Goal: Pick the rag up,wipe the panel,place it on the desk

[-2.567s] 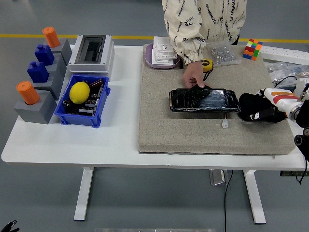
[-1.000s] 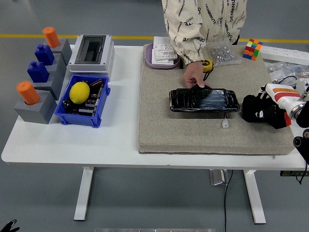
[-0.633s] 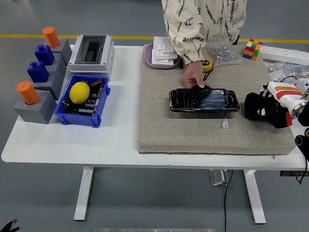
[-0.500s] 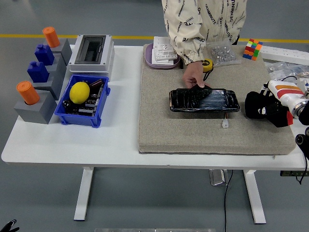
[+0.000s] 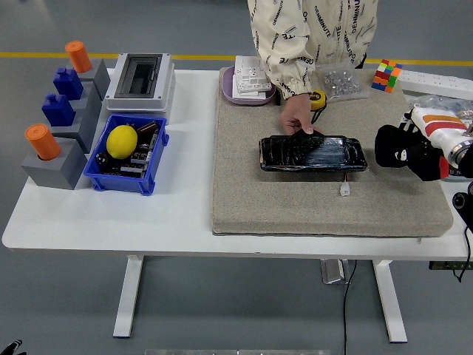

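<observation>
A glossy black panel [image 5: 312, 153] lies across the middle of the grey felt mat [image 5: 295, 200]. A person at the far side rests a hand [image 5: 297, 117] on the panel's upper left edge. My right hand [image 5: 405, 151] hovers just to the right of the panel, a small gap away, shut on a black rag [image 5: 392, 146] that is bunched in its fingers and raised off the mat. The white and orange wrist [image 5: 436, 129] runs off the right edge. Only a dark sliver of my left hand [image 5: 9, 347] shows at the bottom left corner, below the table.
A blue bin [image 5: 126, 154] with a yellow lemon [image 5: 121, 141], grey blocks with orange and blue pieces [image 5: 55, 126] and a grey electrical box [image 5: 140, 80] stand on the left. A tray of white parts [image 5: 250, 81], a bag of hardware [image 5: 341, 80] and a colour cube [image 5: 386, 75] line the far edge.
My right hand has lifted the rag off the mat, moving it slightly right and towards the far side. The panel and the person's hand have stayed put.
</observation>
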You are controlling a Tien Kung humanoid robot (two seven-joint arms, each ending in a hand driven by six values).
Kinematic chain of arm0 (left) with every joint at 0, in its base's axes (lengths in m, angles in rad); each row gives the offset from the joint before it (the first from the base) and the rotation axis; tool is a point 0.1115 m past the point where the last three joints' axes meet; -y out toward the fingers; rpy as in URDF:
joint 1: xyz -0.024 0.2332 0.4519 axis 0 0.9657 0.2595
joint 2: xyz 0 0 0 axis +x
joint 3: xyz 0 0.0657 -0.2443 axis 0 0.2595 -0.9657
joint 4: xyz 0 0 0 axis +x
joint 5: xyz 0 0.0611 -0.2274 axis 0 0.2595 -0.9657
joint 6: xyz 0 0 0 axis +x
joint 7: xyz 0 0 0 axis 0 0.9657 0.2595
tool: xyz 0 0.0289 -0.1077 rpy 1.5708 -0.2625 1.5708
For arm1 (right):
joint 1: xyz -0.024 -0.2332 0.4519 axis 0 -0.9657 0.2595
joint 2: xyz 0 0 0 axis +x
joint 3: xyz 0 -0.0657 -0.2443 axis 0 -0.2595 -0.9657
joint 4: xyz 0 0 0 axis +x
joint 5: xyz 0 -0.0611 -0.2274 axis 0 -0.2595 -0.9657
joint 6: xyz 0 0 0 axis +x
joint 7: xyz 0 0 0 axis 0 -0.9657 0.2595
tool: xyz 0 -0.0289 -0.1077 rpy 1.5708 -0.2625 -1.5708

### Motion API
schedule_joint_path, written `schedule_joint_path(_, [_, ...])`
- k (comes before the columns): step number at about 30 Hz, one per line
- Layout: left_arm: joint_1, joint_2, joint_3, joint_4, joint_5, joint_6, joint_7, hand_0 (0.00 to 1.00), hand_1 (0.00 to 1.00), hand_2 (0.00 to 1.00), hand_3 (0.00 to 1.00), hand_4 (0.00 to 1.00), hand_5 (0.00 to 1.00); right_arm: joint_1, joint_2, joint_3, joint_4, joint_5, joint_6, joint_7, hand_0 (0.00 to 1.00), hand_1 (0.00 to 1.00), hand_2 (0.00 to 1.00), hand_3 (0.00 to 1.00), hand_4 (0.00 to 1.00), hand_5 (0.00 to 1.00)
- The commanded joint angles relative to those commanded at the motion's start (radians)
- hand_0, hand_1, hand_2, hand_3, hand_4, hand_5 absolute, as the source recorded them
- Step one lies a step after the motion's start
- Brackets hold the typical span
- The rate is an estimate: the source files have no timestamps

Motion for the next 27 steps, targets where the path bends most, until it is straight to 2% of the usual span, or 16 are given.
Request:
schedule_joint_path(10, [0.009,0.005,0.001,0.000,0.004,0.000,0.000,0.726,0.716,0.767,0.628,0.695,0.583,0.034,0.010,-0.011,0.004,-0.009,0.005,-0.005,0.240,0.356,0.404,0.392,0.946,0.002])
schedule_joint_path(21, [0.009,0.008,0.003,0.000,0.009,-0.003,-0.002,0.726,0.716,0.767,0.628,0.695,0.583,0.066,0.054,-0.043,0.019,-0.008,0.013,-0.013,0.241,0.358,0.406,0.394,0.952,0.002])
schedule_joint_path(27, [0.010,0.009,-0.001,0.000,0.010,-0.001,-0.001,0.725,0.716,0.767,0.630,0.695,0.583,0.050,0.074,-0.046,0.029,-0.005,0.012,-0.013,0.240,0.358,0.405,0.394,0.952,0.002])
